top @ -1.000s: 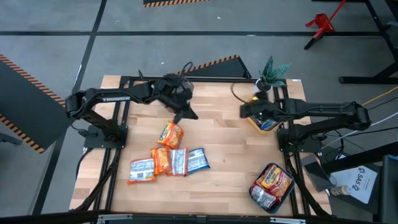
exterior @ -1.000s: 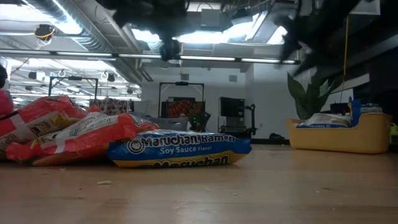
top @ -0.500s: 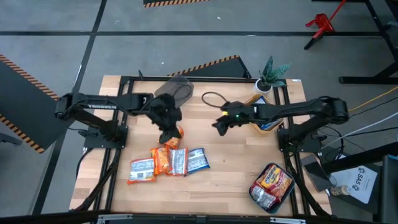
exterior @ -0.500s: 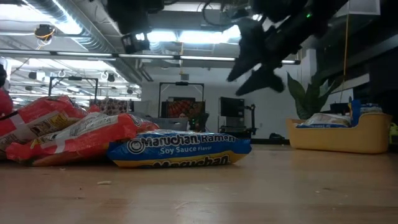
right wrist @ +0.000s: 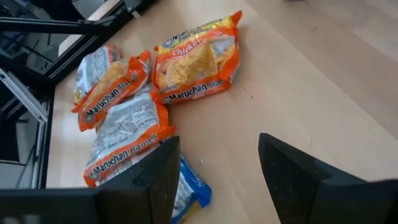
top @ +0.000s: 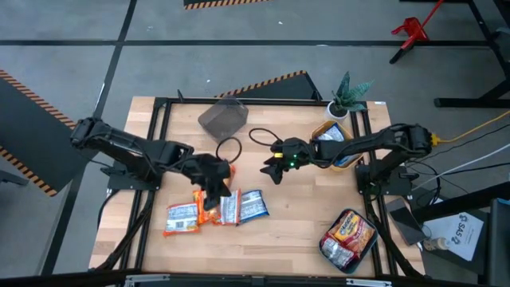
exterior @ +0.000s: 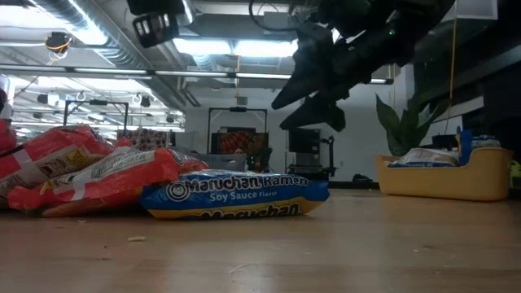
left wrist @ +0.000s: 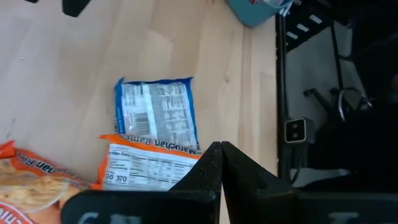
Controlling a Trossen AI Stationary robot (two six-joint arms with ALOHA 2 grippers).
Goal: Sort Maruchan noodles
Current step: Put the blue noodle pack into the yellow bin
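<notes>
Both arms have swung in over the wooden table (top: 303,215), away from the bins. Left gripper (top: 213,190), fingers pressed shut and empty, now hovers right over the loose pile of Maruchan noodles (top: 217,206); right gripper (top: 275,167), jaws parted and holding nothing, hangs just beyond the pile toward the yellow bin (top: 336,151). That suggests another packet is about to be picked. Past the pile, an open workshop room shows under ceiling lights.
</notes>
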